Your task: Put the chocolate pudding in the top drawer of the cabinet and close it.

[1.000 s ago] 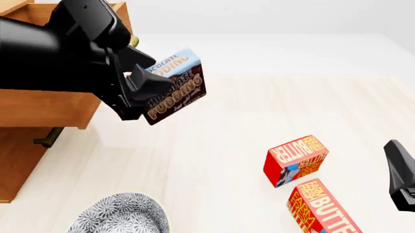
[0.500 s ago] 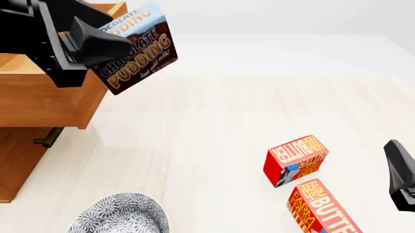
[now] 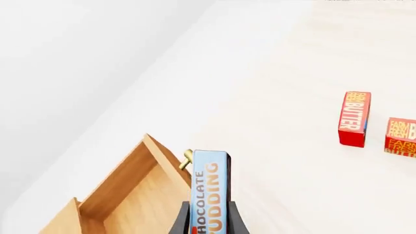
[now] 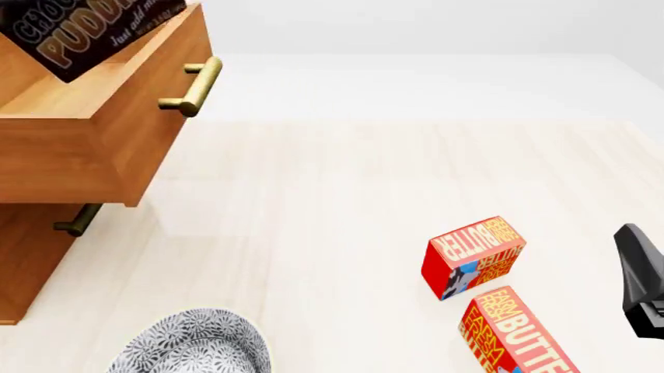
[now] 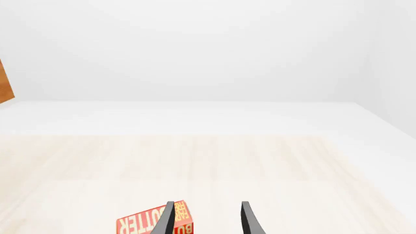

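Chocolate pudding (image 3: 209, 195), clamped in the left tool (image 3: 209, 225), hangs over the top drawer (image 4: 93, 132)'s open front edge.

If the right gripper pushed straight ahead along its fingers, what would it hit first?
Probably nothing: the right gripper, open, points across bare table toward the far wall. A butter box lies beside its line, likely below it; depth is unclear.

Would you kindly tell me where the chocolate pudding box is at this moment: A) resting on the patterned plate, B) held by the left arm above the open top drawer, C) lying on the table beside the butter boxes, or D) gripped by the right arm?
B: the chocolate pudding sits clamped in the left gripper over the pulled-out top drawer, far from the butter boxes.
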